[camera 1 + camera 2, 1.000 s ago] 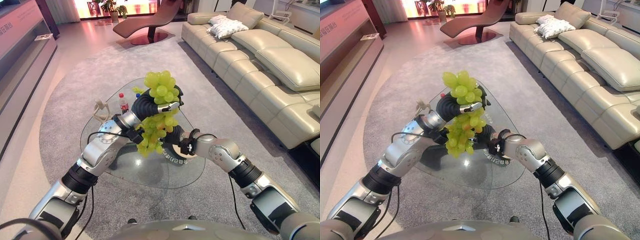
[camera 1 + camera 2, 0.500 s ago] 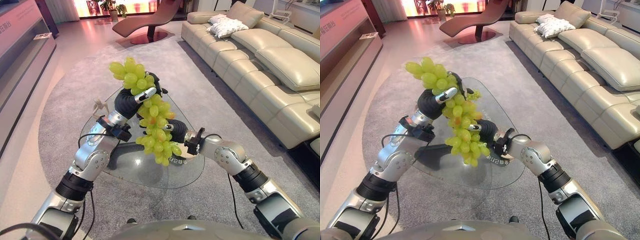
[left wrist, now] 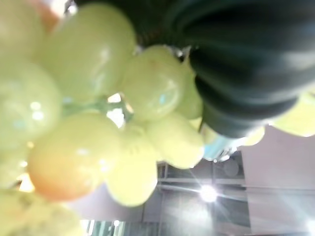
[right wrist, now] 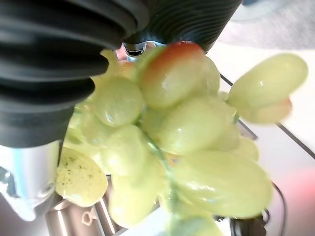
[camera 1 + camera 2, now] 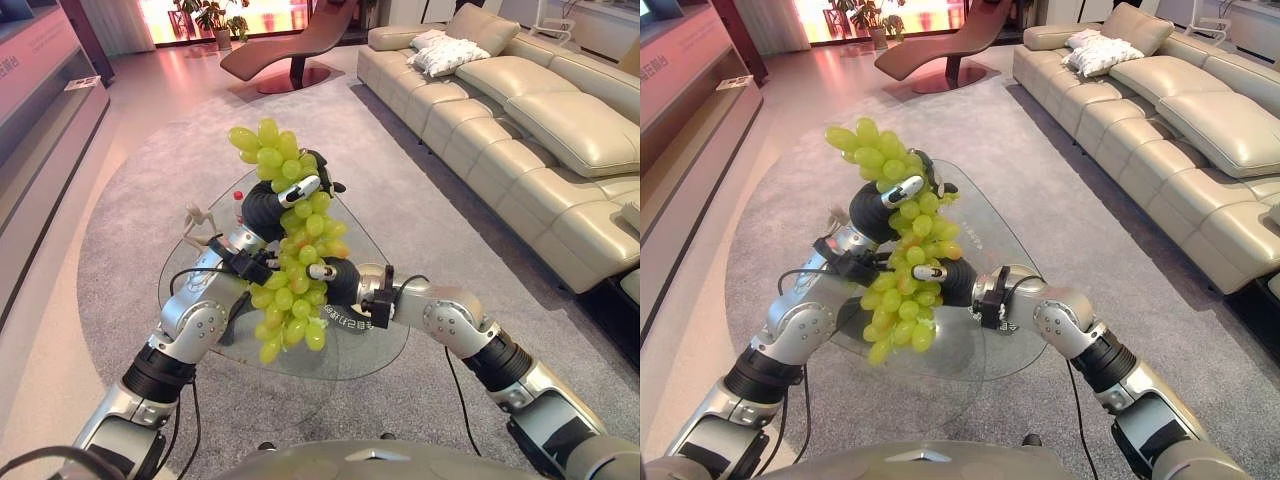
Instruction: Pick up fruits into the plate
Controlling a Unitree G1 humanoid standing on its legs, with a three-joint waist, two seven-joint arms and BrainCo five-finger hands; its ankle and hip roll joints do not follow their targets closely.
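A big bunch of green grapes [image 5: 290, 270] hangs in the air above the glass table [image 5: 370, 350]. My left hand [image 5: 268, 208] is shut on the bunch near its top, with a finger curled over the grapes [image 3: 147, 98]. Some grapes stick up above that hand and the long part dangles below it. My right hand [image 5: 338, 282] is pressed against the middle of the bunch from the right side, partly hidden behind the grapes [image 4: 187, 123]. By that hand is a yellow speckled grape of the bunch.
A small red-capped bottle [image 5: 238, 201] and a beige figurine [image 5: 198, 222] stand on the table's far left part. A long cream sofa [image 5: 520, 120] runs along the right. A brown lounge chair [image 5: 290, 45] is at the back. A grey rug [image 5: 120, 250] surrounds the table.
The left hand lifted the grapes up and to the left. The hanging part has swung down to the left. The right hand has moved left, up against the bunch.
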